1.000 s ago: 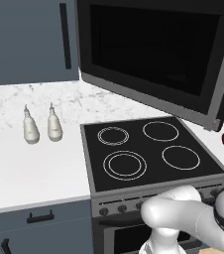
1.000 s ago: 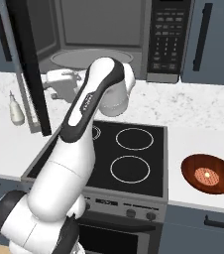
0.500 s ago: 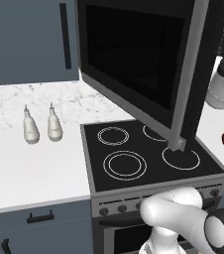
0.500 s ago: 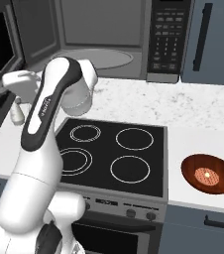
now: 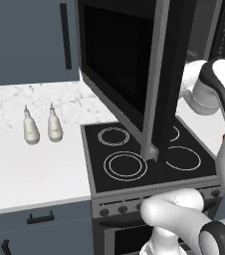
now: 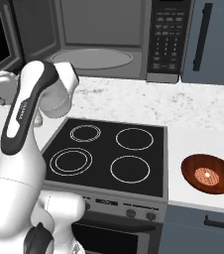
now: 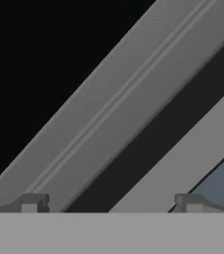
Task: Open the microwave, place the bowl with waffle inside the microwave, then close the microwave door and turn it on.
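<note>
While the microwave door stands swung out to the left, the scene reads as follows:
microwave [image 6: 104,39]: mounted above the far counter; pale grey cavity exposed, button panel on its right side.
microwave door [image 5: 127,64]: hinged at the left, standing on edge, long axis running from far to near; glass window faces left, grey-silver free edge points toward the near side, over the stovetop [image 6: 106,156].
door change: half a second ago the door lay at a shallower angle; it now stands wider, close to square with the microwave front.
bowl [image 6: 209,174]: reddish-brown, upright on the counter [image 6: 203,119] right of the stovetop, near edge, well apart from the microwave; position unchanged.
gripper [image 7: 111,202]: fingers apart at full spread, nothing between them; the hand view looks closely at the door's grey-silver trim, which runs diagonally across it.
arm: reaches left, just behind the door's inner face; it has followed the door outward.
bottles [image 5: 41,127]: two white, upright, side by side on the left counter.
</note>
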Available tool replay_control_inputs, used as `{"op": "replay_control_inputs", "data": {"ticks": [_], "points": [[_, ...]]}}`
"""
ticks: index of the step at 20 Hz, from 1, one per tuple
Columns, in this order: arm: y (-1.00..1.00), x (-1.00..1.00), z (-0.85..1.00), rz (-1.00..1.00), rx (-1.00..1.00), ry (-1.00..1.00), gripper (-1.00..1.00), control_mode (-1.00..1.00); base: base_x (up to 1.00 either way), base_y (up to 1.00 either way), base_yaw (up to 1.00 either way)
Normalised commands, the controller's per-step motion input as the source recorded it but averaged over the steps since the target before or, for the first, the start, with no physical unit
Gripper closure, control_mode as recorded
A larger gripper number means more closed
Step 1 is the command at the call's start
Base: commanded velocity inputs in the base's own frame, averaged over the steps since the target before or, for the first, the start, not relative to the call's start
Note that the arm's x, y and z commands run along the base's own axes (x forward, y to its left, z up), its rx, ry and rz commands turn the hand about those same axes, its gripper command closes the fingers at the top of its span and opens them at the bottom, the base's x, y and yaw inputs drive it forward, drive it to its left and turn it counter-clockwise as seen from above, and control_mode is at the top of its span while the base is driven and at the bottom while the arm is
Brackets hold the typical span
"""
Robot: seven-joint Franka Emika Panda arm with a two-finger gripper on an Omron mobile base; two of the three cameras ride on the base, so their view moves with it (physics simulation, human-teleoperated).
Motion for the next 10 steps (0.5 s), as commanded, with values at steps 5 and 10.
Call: {"op": "replay_control_inputs", "data": {"ticks": [5, 10], "points": [[0.41, 0.00, -0.04, -0.14, -0.01, 0.00, -1.00, -1.00, 0.00, 0.00, 0.00], [0.17, 0.00, -0.01, -0.19, 0.00, 0.00, -1.00, -1.00, 0.00, 0.00, 0.00]]}}
